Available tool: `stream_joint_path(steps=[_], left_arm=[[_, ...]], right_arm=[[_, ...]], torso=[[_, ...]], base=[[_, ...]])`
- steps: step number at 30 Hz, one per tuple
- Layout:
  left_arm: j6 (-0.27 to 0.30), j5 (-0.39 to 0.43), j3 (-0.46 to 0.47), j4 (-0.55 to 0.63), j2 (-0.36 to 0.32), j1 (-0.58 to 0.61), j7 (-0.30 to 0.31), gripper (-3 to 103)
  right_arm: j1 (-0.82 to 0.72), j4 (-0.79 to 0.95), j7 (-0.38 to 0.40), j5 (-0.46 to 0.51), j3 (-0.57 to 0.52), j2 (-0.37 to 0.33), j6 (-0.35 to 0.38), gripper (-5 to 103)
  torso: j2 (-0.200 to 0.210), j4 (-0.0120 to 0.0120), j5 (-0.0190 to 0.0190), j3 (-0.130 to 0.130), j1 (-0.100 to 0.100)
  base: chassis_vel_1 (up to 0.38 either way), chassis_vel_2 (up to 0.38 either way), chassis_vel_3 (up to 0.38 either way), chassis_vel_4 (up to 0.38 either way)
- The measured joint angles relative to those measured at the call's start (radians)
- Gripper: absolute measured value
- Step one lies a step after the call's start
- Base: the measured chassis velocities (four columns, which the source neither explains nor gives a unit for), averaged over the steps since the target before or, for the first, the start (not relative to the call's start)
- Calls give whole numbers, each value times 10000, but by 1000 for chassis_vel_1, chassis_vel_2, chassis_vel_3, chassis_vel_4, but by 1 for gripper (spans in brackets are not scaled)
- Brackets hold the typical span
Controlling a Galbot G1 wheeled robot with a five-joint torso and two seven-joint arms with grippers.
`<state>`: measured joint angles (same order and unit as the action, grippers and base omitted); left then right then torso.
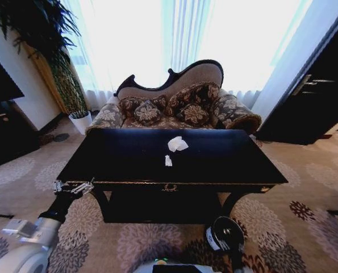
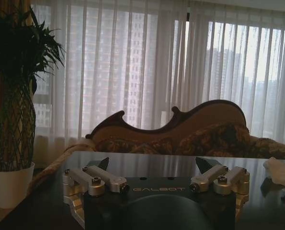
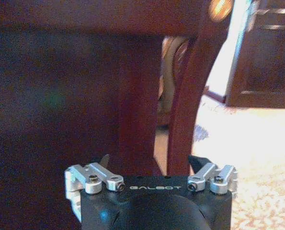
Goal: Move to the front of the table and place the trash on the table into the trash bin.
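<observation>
The left gripper, fingers spread and empty, sits at the glossy black table's front-left edge, seemingly poised to reach the lumpy white tissue and tiny scrap. The right gripper, also spread and empty, moves quickly low beside a curved table leg.

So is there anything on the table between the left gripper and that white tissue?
Nothing visible. The left gripper sits open at the table's front left corner, and the glossy top between it and the tissue is bare. The tiny white scrap lies just in front of the tissue.
</observation>
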<state>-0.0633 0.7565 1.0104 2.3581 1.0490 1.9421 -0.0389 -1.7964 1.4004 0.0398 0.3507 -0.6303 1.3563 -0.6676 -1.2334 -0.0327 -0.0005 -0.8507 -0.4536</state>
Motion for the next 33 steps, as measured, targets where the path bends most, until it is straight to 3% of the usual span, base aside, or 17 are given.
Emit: stream_joint_path(steps=[11,20,28,32,33], left_arm=[[0,0,0,0,0,0,0,100],[1,0,-1,0,0,0,0,100],[0,0,0,0,0,0,0,100],[0,0,0,-1,0,0,0,100],[0,0,0,-1,0,0,0,100]], right_arm=[[-2245,3400,413,605,-1235,603,-690,100],[-2824,5649,595,1325,-2183,533,-158,100],[-2624,7650,773,2079,-3072,23,1238,100],[-1674,8783,978,2320,-3055,-544,3104,100],[-1674,8783,978,2320,-3055,-544,3104,100]], torso=[[0,2,1,-1,0],[1,1,3,-2,-3],[2,1,2,-2,-3],[2,1,2,-2,-2],[2,1,2,-2,-2]], base=[[0,0,0,0],[0,0,0,0],[0,0,0,0],[0,0,0,0],[0,0,0,0]])
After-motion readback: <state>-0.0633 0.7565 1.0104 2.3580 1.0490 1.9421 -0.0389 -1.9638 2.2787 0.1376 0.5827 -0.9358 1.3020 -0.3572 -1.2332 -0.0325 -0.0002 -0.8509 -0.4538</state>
